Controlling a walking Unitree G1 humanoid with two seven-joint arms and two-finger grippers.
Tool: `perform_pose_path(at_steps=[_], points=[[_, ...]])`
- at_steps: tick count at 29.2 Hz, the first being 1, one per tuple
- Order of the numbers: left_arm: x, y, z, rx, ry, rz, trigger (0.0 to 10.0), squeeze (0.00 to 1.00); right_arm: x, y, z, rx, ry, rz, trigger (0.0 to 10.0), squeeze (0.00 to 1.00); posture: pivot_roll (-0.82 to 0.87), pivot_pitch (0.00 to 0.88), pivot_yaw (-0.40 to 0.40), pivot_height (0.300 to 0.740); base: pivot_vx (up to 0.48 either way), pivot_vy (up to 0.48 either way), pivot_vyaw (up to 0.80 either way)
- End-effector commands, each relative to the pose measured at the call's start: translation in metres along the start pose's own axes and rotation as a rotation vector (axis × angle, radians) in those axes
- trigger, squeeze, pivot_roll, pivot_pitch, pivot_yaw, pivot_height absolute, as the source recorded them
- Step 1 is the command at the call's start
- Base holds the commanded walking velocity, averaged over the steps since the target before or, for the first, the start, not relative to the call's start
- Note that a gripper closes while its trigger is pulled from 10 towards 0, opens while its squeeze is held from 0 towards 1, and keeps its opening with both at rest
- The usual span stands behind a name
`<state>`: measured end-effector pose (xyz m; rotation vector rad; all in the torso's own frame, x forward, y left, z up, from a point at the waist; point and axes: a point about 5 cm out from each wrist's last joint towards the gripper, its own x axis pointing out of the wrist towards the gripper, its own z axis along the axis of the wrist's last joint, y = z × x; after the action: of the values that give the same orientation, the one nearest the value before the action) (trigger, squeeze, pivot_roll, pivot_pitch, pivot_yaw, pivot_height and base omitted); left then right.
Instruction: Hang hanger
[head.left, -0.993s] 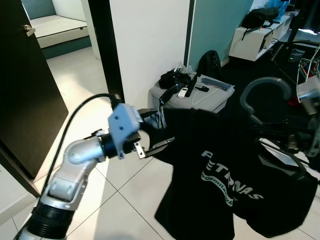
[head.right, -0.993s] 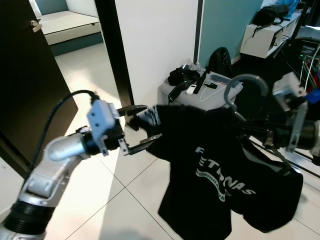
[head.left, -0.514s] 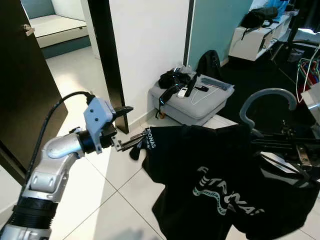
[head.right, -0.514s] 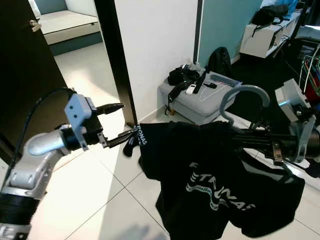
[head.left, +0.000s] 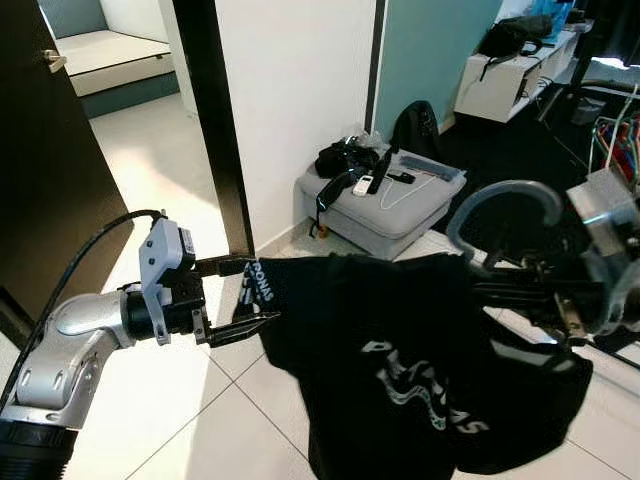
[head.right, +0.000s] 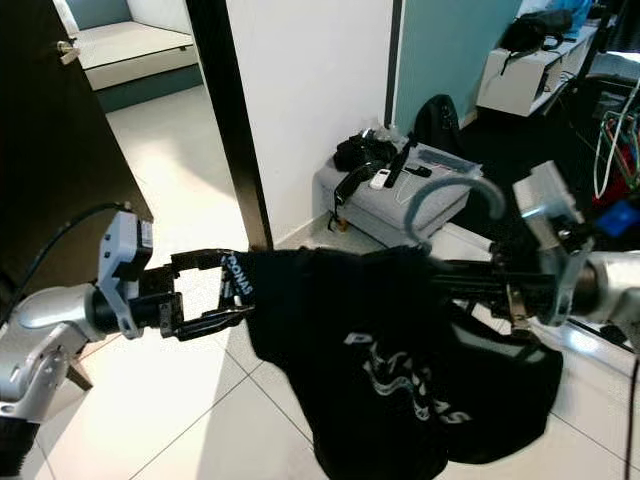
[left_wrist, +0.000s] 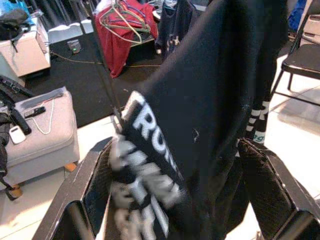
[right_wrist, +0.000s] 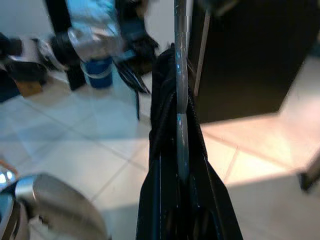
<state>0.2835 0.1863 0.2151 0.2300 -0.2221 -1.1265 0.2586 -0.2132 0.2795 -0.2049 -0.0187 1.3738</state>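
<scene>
A black T-shirt (head.left: 400, 360) with pale lettering hangs on a grey hanger (head.left: 500, 192) whose hook curves upward. My right gripper (head.left: 500, 292) reaches in from the right and is shut on the hanger just below the hook. In the right wrist view the metal rod (right_wrist: 181, 100) runs straight out between the fingers. My left gripper (head.left: 262, 295) is open at the shirt's left sleeve (head.left: 258, 282), one finger above it and one below. The left wrist view has the lettered sleeve (left_wrist: 150, 150) lying between the two spread fingers (left_wrist: 85, 195).
A grey padded box (head.left: 390, 195) piled with dark items stands by the white wall. A dark door (head.left: 50, 180) and black door frame (head.left: 210, 120) are on the left. A rack with a red garment (left_wrist: 122, 25) and a chair (left_wrist: 305, 55) stand beyond the shirt.
The left gripper drew back to the left and dropped lower, still at the sleeve end. The sleeve is stretched leftward, and the hanger has shifted left.
</scene>
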Motion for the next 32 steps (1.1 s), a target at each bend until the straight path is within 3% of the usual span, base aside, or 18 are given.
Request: perform_pose_path(at_steps=[1,7,9,10,11,18,25,28,32], points=[[-0.007,0.003,0.000,0.003,0.010,0.017,10.0,0.00,0.009,0.003,0.006,-0.039,-0.027,0.043,10.0,0.00,-0.03,0.032,-0.002,0.740,0.000,0.000,0.00],[-0.012,0.008,0.000,0.005,0.000,0.073,10.0,0.00,0.023,0.002,0.006,-0.045,-0.052,0.085,10.0,0.00,-0.02,0.023,-0.009,0.740,0.000,0.000,0.00],[-0.017,0.011,0.001,-0.001,-0.003,0.096,2.1,0.00,0.028,-0.001,0.006,-0.050,-0.061,0.088,10.0,0.00,-0.02,0.022,-0.011,0.740,0.000,0.000,0.00],[-0.017,0.011,0.001,-0.001,-0.003,0.096,2.1,0.00,0.028,-0.001,0.006,-0.050,-0.061,0.088,10.0,0.00,-0.02,0.022,-0.011,0.740,0.000,0.000,0.00],[-0.020,0.012,0.001,-0.008,0.000,0.097,0.0,0.00,0.030,-0.002,0.006,-0.051,-0.063,0.086,10.0,0.00,-0.01,0.023,-0.012,0.740,0.000,0.000,0.00],[-0.038,0.013,0.004,-0.014,0.024,0.103,0.0,0.00,0.029,-0.006,0.006,-0.059,-0.054,0.062,10.0,0.00,-0.01,0.025,-0.014,0.740,0.000,0.000,0.00],[-0.041,0.014,0.004,-0.012,0.031,0.106,0.0,0.00,0.029,-0.007,0.005,-0.060,-0.049,0.057,10.0,0.00,-0.01,0.025,-0.014,0.740,0.000,0.000,0.00],[-0.056,0.023,0.012,0.025,0.048,0.169,0.0,0.00,0.020,-0.012,0.003,-0.066,0.010,0.018,10.0,0.00,0.00,0.029,-0.019,0.740,0.000,0.000,0.00],[-0.063,0.027,0.017,0.047,0.051,0.200,0.0,0.00,0.012,-0.014,0.001,-0.066,0.046,-0.014,10.0,0.00,0.00,0.029,-0.020,0.740,0.000,0.000,0.00]])
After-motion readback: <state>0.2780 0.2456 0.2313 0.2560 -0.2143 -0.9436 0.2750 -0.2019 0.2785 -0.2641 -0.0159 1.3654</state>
